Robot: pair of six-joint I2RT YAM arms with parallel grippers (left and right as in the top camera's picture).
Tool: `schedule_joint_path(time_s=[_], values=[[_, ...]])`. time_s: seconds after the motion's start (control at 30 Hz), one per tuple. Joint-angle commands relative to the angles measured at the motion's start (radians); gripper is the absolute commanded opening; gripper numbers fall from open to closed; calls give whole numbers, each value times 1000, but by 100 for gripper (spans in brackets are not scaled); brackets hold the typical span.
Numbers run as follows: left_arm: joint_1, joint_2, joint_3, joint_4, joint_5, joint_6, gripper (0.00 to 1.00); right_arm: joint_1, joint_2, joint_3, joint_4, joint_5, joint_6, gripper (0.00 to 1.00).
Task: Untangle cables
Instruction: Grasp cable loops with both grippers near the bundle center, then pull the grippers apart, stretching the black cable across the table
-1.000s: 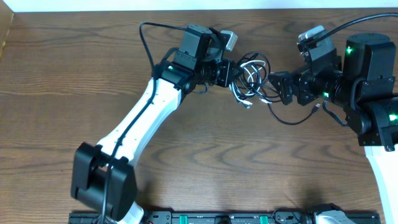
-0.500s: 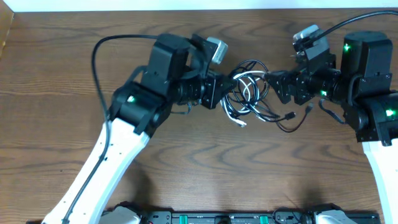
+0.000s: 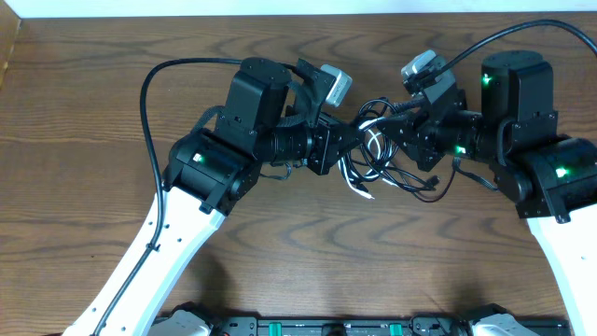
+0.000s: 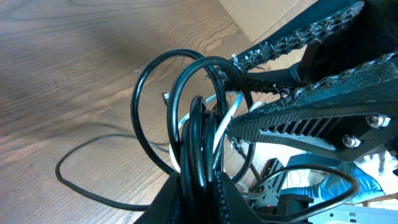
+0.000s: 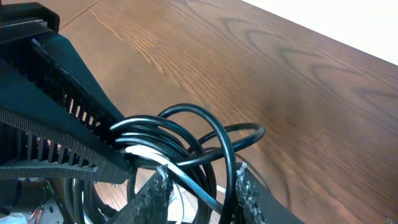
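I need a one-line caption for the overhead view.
Left gripper pinches tangled black and white cables over a wooden table; right gripper straddles them.

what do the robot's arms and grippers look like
The left arm and right arm have white long links, black boxy joints and small green lights. A thick black cable loops off each, a silver-grey camera sits at each wrist. The left gripper and right gripper have slotted black fingers with rough pads.
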Motion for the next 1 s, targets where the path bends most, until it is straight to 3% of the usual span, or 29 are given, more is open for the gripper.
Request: schedule_joint_path(time_s=[0.0,0.07,0.13,0.43,0.97], values=[[-6,-32,24,23,42,18,12,21,7,3,1,-7,-4,20],[-6,-50,24,33,23,18,12,21,7,3,0,-7,-4,6],[-6,-69,24,34,-14,18,12,21,7,3,0,-7,-4,1],[-5,-105,24,-5,-148,54,13,21,7,3,1,76,-4,1],[128,-105,24,-64,-162,82,13,19,7,4,2,306,-5,1]])
